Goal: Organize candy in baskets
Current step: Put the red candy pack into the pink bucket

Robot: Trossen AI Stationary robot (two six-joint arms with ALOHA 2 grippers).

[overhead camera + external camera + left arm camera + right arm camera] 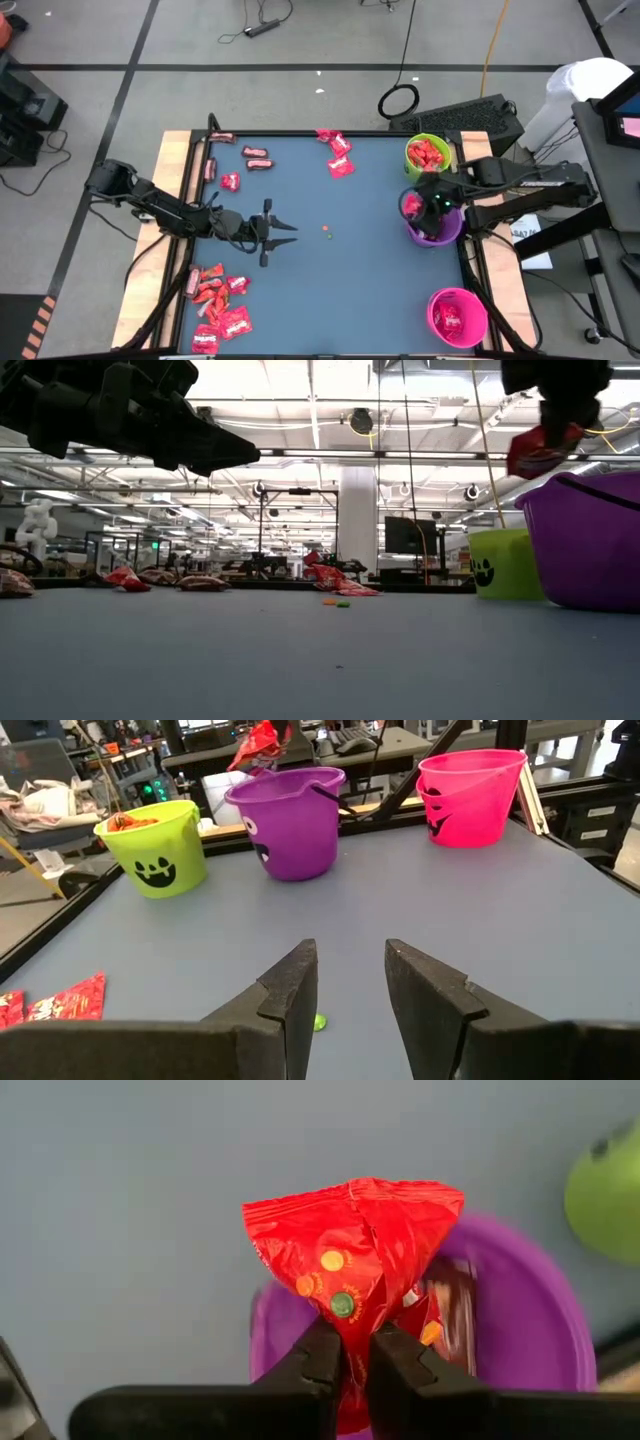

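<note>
Hanging above the purple basket (520,1330), the right tool (355,1355) pinches a red packet (355,1250).

I count three round baskets down the table's right side: lime green basket (428,153) at the far end, heaped with red candy; purple basket (434,224) in the middle, some candy inside; pink basket (458,316) nearest, with a few pieces in it. All three upright, the green and purple ones close together, the pink well apart. One red candy packet (352,1270) hangs pinched just above the purple basket's mouth. Loose candy: a near-left cluster (217,305) of overlapping red wrappers, and scattered pieces (338,152) along the far edge.
</note>
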